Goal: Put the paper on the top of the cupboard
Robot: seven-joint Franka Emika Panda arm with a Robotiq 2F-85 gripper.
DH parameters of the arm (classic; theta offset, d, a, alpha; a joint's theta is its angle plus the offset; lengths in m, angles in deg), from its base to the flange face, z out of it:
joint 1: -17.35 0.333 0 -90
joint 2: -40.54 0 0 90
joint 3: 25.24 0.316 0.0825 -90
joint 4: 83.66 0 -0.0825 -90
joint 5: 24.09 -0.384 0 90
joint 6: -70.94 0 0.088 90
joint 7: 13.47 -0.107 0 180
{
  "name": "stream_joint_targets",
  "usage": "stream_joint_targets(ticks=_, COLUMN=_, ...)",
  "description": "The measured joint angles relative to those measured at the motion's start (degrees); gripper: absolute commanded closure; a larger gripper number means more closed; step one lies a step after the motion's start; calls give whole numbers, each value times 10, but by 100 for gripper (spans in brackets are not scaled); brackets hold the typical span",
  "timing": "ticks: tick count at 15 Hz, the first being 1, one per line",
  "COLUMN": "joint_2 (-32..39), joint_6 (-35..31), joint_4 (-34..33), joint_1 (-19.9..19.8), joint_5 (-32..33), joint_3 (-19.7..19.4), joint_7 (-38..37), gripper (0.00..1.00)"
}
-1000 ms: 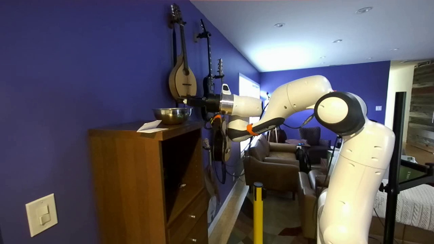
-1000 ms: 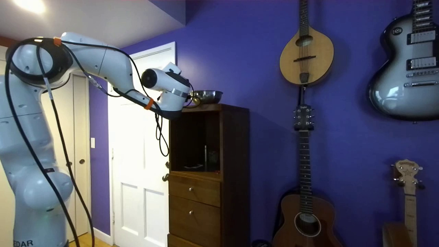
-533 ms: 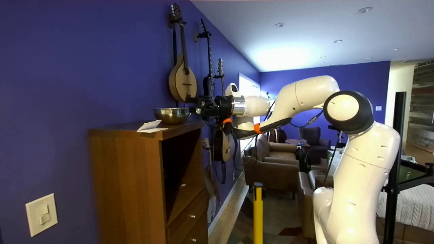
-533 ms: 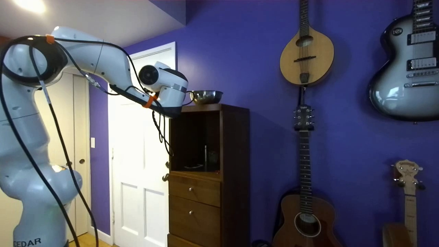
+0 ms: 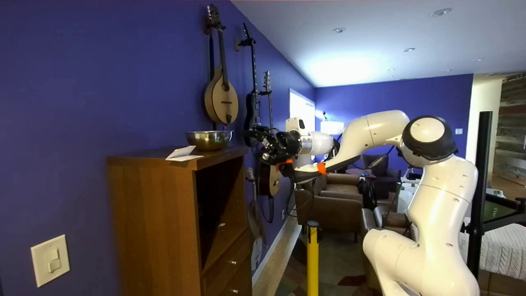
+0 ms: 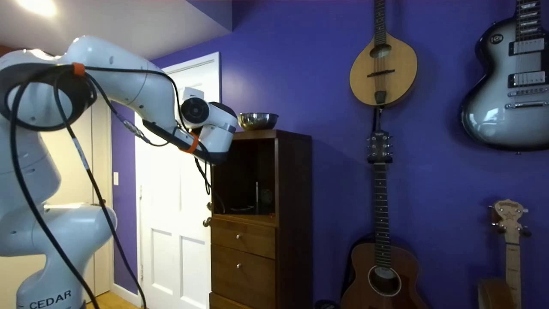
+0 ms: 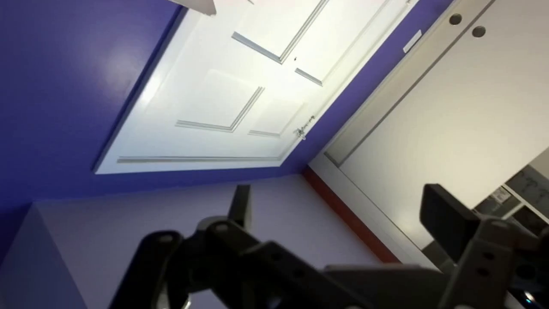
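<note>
A folded white paper lies on top of the brown wooden cupboard, at its edge, with one flap tilted up. The cupboard also shows in an exterior view, where the paper is not visible. My gripper is beside the cupboard, at about the height of its top, apart from the paper and the bowl. In the wrist view the gripper has its black fingers wide apart with nothing between them. The arm hides the gripper in an exterior view.
A metal bowl stands on the cupboard behind the paper and shows in an exterior view. A mandolin and guitars hang on the purple wall. A yellow post stands on the floor near the arm. A cable hangs from the arm.
My gripper has moved back from above the bowl, away from the cupboard, lower, and has turned. The arm's lower link has folded. The paper and bowl have not moved.
</note>
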Motion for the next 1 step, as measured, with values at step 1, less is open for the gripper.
stream_joint_targets(ticks=1, joint_2=-26, joint_6=0, joint_4=2, joint_1=33, joint_5=17, joint_3=-28, joint_7=11, gripper=0)
